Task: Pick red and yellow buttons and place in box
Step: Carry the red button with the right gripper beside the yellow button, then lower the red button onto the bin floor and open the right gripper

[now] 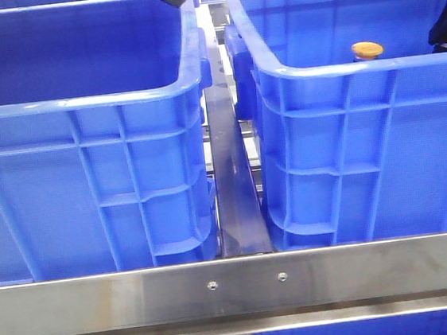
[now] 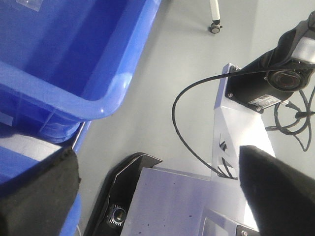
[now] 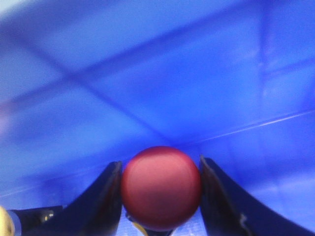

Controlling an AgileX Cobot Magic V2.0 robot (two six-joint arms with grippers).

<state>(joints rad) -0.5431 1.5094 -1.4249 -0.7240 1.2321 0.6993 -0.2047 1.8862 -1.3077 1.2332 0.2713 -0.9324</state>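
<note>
The dark red button (image 3: 161, 189) sits between the two black fingers of my right gripper (image 3: 160, 163), which press on both its sides, inside a blue box (image 3: 147, 73). In the front view the black right gripper (image 1: 445, 8) is inside the right blue box (image 1: 341, 67), by its right edge. The orange-yellow button (image 1: 367, 49) lies in that same box, left of the gripper. My left gripper (image 2: 157, 162) is open and empty, its fingers (image 2: 39, 191) far apart, beside a blue box's rim (image 2: 98, 105).
A second blue crate (image 1: 81, 102) stands on the left, with a metal strip (image 1: 231, 175) in the gap between the two. A steel rail (image 1: 236, 286) runs along the front. The left wrist view shows grey floor, a camera mount (image 2: 275, 78) and a cable (image 2: 182, 123).
</note>
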